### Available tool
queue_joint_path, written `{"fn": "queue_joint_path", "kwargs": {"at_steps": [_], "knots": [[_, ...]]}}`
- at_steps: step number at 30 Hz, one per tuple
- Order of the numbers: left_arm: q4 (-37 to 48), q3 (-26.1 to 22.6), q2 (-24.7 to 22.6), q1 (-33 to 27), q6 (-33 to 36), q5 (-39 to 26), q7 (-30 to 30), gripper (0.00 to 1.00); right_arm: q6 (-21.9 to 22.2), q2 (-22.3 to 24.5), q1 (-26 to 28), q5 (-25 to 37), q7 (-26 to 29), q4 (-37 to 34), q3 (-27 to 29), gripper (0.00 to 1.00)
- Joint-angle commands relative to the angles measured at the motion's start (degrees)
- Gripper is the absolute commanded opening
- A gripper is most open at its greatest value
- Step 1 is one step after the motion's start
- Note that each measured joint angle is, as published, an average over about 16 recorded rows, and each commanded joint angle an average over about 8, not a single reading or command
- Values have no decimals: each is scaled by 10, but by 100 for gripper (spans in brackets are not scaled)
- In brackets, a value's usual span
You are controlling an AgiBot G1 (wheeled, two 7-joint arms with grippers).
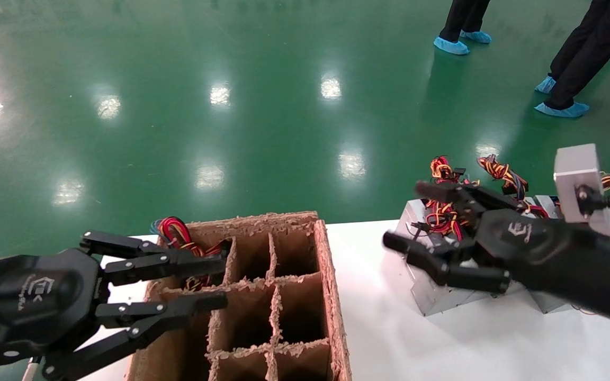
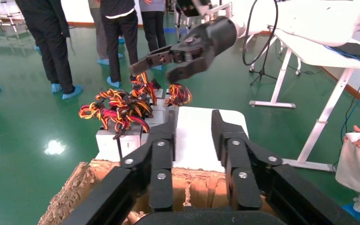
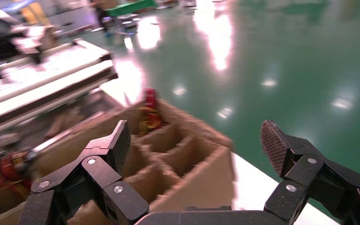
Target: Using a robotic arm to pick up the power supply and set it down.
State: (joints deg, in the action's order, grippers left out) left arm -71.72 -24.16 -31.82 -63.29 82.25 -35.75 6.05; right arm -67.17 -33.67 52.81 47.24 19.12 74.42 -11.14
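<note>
Hiding power supply (image 1: 432, 288): right claw (image 1: 425, 227)

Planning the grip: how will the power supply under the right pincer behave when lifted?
The power supply is a metal box, so probably rigid and fairly heavy. Its smooth sides may slip. The wire bundle looks floppy and could snag neighbouring units. The right pincer hangs open above it.
</note>
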Motion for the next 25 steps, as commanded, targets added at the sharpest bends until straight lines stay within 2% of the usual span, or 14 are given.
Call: {"fn": "queue_joint_path", "kwargs": {"at_steps": [1, 15, 20, 25], "knots": [[0, 0, 0, 0, 0, 0, 0, 100, -25, -2, 12, -7, -11, -1, -6, 100], [0, 0, 0, 0, 0, 0, 0, 100, -186, -14, 88, -54, -83, -8, -49, 100], [0, 0, 0, 0, 0, 0, 0, 100, -210, -15, 99, -61, -91, -9, -55, 100], [0, 0, 0, 0, 0, 0, 0, 100, -207, -15, 98, -61, -90, -9, -55, 100]]}}
